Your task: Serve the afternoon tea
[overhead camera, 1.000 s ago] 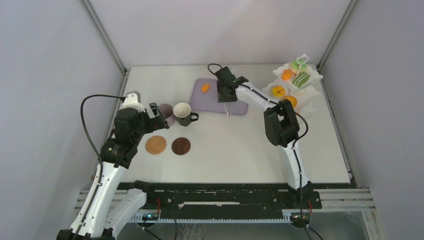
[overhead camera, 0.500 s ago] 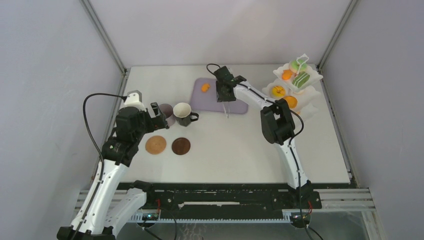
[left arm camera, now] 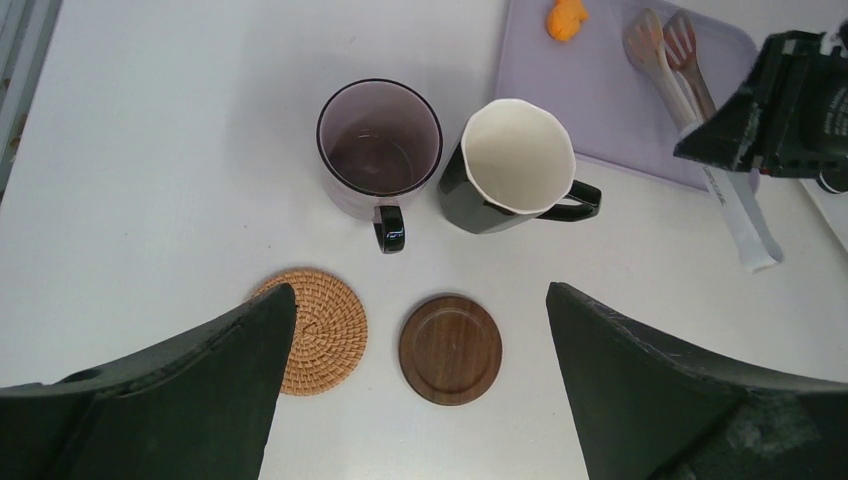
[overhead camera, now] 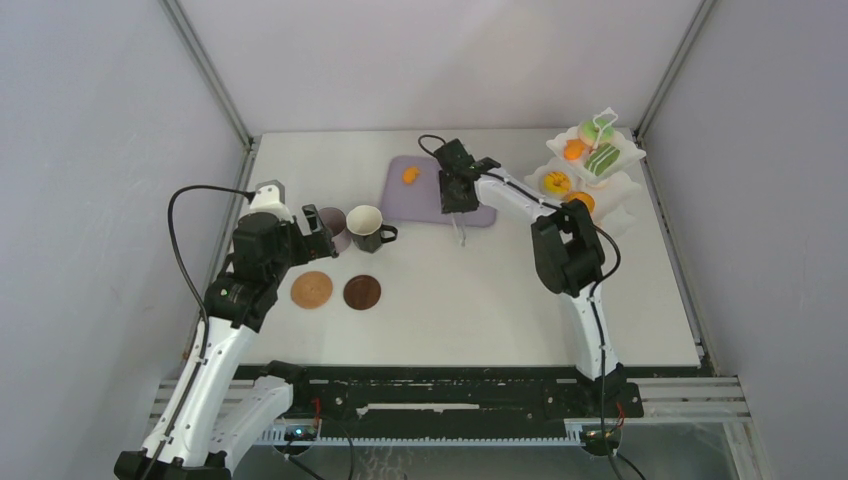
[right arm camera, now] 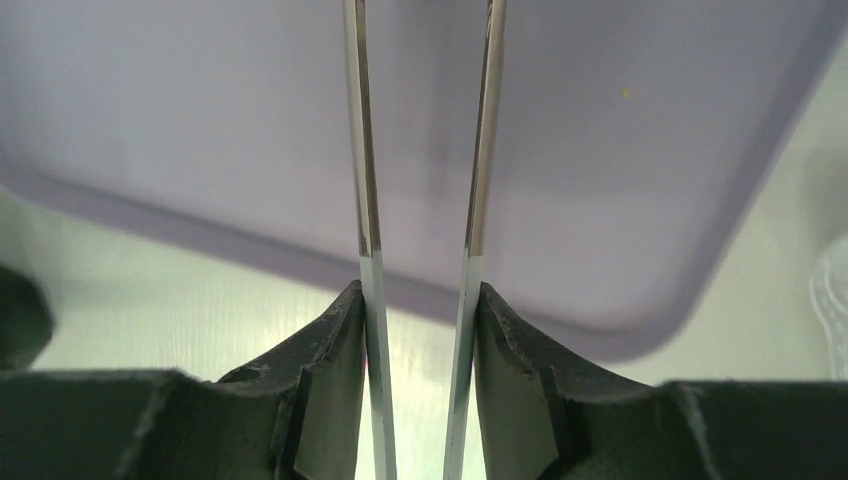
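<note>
**Gripping tongs at the tray; mugs standing off the coasters**

1. Right gripper: pads pressed on the outer sides of both arms of the long white tongs, holding them with a gap between the arms.
2. Ahead of its fingertips: lilac tray. The tongs' spoon ends lie over it. One orange sweet sits on the tray just beyond them.
3. Well off to its right: white three-tier stand, carrying a green doughnut on top and orange and yellow sweets on the tiers below.
4. Left gripper: jaws wide, holding nothing.
5. Just ahead of its fingertips: mauve mug and dark mug, upright, side by side on the table.
6. Between its fingers, below: woven coaster, partly hidden by one finger, and wooden coaster, lying apart.
</note>
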{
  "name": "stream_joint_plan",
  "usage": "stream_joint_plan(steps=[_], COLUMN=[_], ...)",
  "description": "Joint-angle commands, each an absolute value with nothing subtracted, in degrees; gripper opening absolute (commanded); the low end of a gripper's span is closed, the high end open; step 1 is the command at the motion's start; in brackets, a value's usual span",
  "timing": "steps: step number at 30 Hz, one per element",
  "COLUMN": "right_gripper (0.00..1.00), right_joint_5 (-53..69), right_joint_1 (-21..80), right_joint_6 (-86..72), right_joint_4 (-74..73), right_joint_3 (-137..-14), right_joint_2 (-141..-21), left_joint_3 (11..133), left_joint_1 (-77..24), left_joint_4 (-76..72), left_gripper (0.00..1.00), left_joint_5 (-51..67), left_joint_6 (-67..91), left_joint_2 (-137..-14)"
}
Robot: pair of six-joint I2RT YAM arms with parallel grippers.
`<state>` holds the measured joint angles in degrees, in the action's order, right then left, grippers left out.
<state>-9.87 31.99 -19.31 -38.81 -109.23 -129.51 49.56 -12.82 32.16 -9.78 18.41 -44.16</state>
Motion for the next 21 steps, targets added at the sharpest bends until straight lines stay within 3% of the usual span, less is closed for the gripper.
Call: stream_joint_plan(steps=[1, 8, 21], right_gripper=[0.31, 0.3, 0.3], right_joint_5=[-8.54, -4.74, -8.15], right_joint_1=[33.0, 33.35, 34.41], right_joint_6=[-19.23, -20.95, -23.73], right_joint_4=[-35.25, -27.96, -28.03], right_joint_3=[-103.38, -85.96, -74.72], right_joint_2=[-117.71, -106.42, -94.48], left_joint_3=[49.92, 49.53, 49.38], left_joint_1=[-12.37, -12.38, -12.35], left_joint_4=[30.05, 30.25, 31.47], left_gripper=[0.99, 1.0, 0.99], left_joint_5=[-8.41, -6.62, -4.66], left_joint_6=[17.84, 18.24, 19.42], left_joint_2=[-43.54, -42.48, -39.26])
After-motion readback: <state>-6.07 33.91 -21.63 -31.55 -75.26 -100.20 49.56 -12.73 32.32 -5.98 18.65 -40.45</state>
